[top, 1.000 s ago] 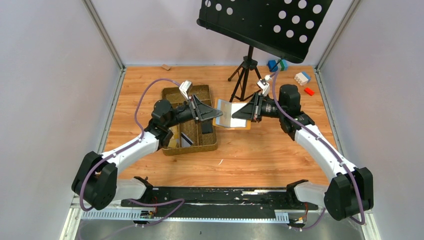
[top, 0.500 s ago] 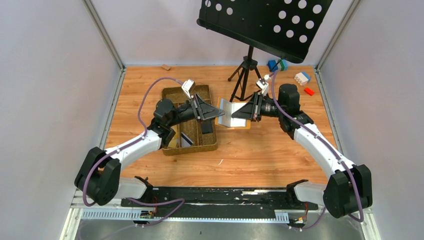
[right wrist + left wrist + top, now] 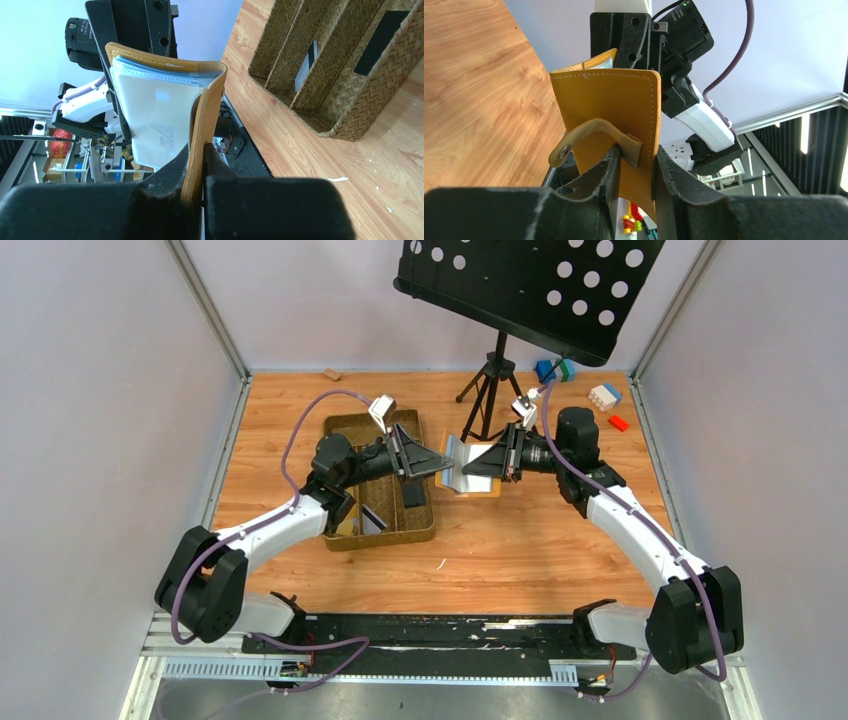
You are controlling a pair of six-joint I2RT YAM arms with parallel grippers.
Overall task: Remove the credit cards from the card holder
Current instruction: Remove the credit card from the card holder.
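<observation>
The mustard-yellow card holder (image 3: 460,468) hangs in the air between my two grippers, just right of the tray. My left gripper (image 3: 441,462) is part open around one flap; in the left wrist view (image 3: 636,162) the flap (image 3: 609,110) stands upright, with a snap strap (image 3: 574,142) hanging off it. My right gripper (image 3: 472,466) is shut on the other flap (image 3: 199,160). Pale clear pockets (image 3: 155,120) fan out inside the holder. Credit cards lie in the tray: a black one (image 3: 381,34), one with a pale stripe (image 3: 306,64) and a tan one (image 3: 346,526).
The brown woven compartment tray (image 3: 345,430) sits left of centre. A music stand's tripod (image 3: 488,385) stands right behind the grippers, its black desk (image 3: 530,290) overhead. Toy bricks (image 3: 604,396) and a red one (image 3: 618,423) lie far right. A small wooden block (image 3: 331,374) lies at the back.
My left gripper has moved a little right and away, and the holder's flaps have come closer together and more upright. The right arm has barely moved.
</observation>
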